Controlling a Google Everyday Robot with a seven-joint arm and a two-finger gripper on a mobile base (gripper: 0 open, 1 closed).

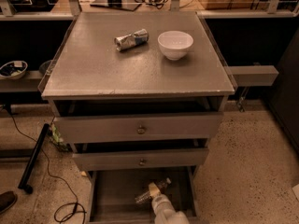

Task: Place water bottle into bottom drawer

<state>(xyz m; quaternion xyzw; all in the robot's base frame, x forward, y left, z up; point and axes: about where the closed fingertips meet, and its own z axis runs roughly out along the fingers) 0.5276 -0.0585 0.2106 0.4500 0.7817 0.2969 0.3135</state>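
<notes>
The water bottle (162, 185) lies tilted over the floor of the bottom drawer (112, 190), which is pulled out under the grey cabinet. Its cap end points up and to the right. My gripper (153, 191) reaches in from the lower edge of the view, right at the bottle's middle and covering part of it. The white wrist (164, 210) rises behind it. Whether the gripper holds the bottle or only rests against it cannot be seen.
On the cabinet top (93, 69) lie a crumpled silver-blue can (131, 39) and a white bowl (175, 44). Two upper drawers (138, 129) with round knobs stick out slightly. A black cable (56, 181) and a black bar (33, 158) lie on the floor at left.
</notes>
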